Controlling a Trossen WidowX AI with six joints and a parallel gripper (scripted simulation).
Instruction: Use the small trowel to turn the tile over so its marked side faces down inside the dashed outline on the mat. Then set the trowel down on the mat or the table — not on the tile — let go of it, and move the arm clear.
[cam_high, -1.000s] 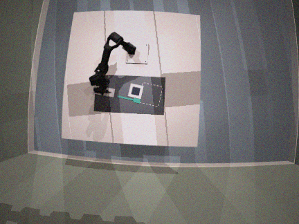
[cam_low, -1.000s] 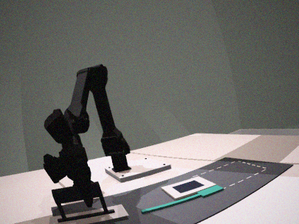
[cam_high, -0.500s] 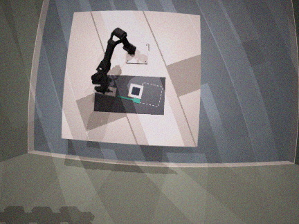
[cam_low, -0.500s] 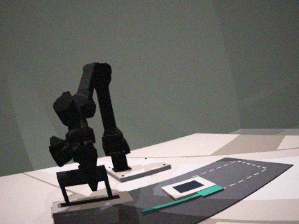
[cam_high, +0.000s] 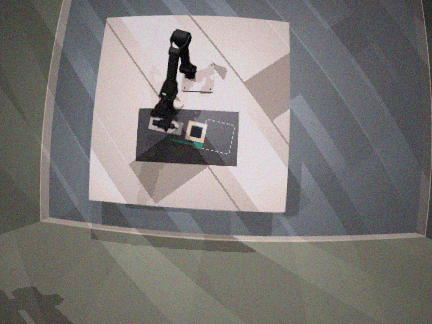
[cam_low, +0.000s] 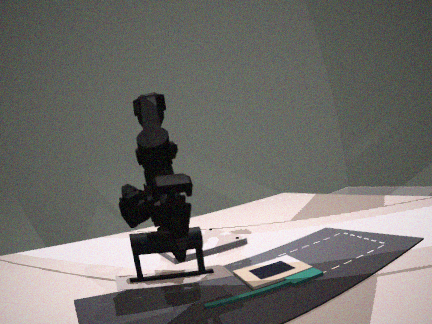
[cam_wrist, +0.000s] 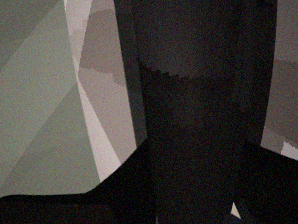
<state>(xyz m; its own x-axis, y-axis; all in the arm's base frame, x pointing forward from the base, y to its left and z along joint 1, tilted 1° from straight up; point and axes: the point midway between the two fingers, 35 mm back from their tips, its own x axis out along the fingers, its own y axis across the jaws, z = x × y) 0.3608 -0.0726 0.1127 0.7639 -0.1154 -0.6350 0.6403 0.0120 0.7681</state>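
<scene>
The tile (cam_high: 196, 131) (cam_low: 272, 269) lies flat on the mat (cam_high: 220, 159) (cam_low: 385, 250), with a dark square framed in cream facing up. It is just left of the dashed outline (cam_high: 218, 152), its right edge near the outline's left line. My gripper (cam_high: 167, 120) (cam_low: 180, 247) points down, left of the tile, shut on the black handle of the trowel (cam_low: 145, 242). The handle stands on two posts above a flat pale blade. The blade is low over the mat's left part; contact with the mat is unclear. In the wrist view dark shapes hide the fingertips.
A thin green bar with a wider end (cam_high: 198, 145) (cam_low: 306, 275) lies on the mat along the tile's near edge, the wide end by its near right corner. The pale base plate (cam_high: 200, 86) of the arm is on the table (cam_high: 250, 185) behind the mat.
</scene>
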